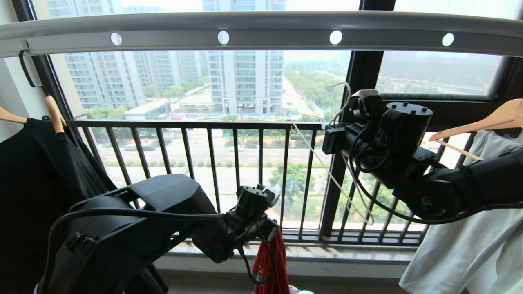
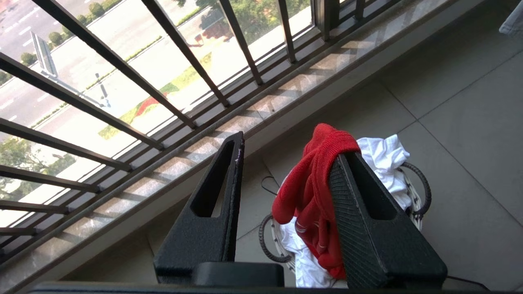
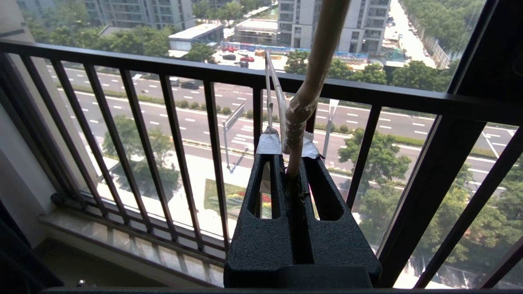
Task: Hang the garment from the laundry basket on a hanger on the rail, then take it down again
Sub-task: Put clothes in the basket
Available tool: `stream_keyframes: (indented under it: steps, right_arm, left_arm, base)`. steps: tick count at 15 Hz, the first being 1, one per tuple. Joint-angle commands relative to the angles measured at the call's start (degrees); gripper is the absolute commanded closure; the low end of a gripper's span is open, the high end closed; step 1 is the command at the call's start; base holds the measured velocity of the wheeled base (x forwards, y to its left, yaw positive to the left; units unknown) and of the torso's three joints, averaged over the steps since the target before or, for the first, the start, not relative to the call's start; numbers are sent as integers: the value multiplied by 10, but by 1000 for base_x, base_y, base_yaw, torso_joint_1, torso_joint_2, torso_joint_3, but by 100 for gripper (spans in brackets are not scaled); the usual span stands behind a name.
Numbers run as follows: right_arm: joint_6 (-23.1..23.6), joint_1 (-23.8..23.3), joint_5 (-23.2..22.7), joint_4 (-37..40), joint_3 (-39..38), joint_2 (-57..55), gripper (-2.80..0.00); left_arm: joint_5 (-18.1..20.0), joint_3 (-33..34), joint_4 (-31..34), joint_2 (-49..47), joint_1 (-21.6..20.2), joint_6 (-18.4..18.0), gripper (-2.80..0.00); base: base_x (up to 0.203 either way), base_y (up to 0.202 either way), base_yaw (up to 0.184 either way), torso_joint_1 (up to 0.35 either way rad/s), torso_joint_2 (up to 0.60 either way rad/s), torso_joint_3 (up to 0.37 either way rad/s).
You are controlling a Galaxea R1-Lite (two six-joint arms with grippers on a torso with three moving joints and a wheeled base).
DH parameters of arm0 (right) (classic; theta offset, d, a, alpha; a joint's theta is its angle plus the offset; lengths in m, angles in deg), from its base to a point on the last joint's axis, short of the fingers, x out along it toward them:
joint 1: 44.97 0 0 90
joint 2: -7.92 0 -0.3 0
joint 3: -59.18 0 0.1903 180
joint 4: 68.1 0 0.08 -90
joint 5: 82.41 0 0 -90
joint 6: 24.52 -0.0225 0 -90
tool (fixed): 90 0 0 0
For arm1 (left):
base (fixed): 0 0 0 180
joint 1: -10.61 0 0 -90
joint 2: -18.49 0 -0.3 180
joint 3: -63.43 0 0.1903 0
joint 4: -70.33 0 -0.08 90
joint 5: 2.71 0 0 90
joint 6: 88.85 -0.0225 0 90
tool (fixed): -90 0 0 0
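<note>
**Two arms busy at balcony window: red tee draped on one claw, wire hanger pinched in other**

One red T-shirt (image 2: 312,192) hangs over a single finger (image 2: 367,228) of the left gripper (image 2: 286,147), whose jaws stand apart w/ a clear gap between them; the cloth is looped over that fingertip, not squeezed between both. The shirt trails down toward the laundry basket (image 2: 421,188) on the tiled floor, directly below, where white fabric (image 2: 384,155) is bunched inside the rim. In the head view the tee shows as a red strip (image 1: 271,265) under the left arm, low, in front of the black window railing (image 1: 196,124).

Right gripper (image 3: 292,163), raised at mid-height on the robot's right, is closed tight on the twisted neck of the pale wire hanger (image 1: 327,167); the hook curls up above the fingers, the triangle tilts down-left against the railing bars. Hanger is well below the grey rail (image 1: 261,30) w/ its row of round white holes, not touching it.

Either side: black T-shirt (image 1: 36,183) on a wooden hanger at left, white garment (image 1: 470,245) on another wooden hanger (image 1: 486,120) at right.
</note>
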Motion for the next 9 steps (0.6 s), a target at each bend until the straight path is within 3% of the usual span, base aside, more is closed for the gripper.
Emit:
stream_keyframes:
  steps: [1, 5, 9]
  right_arm:
    - [0, -1, 1, -3, 0, 1, 0]
    - [1, -1, 1, -3, 0, 2, 0]
    - [1, -1, 1, -3, 0, 1, 0]
  left_arm:
    - [0, 21, 7, 19, 0, -2, -280]
    - [2, 83, 19, 65, 0, -33, -280]
    - [2, 32, 102, 60, -13, -66, -280]
  base:
    - [0, 0, 0, 0, 0, 0]
    - [0, 0, 0, 0, 0, 0]
    - [0, 0, 0, 0, 0, 0]
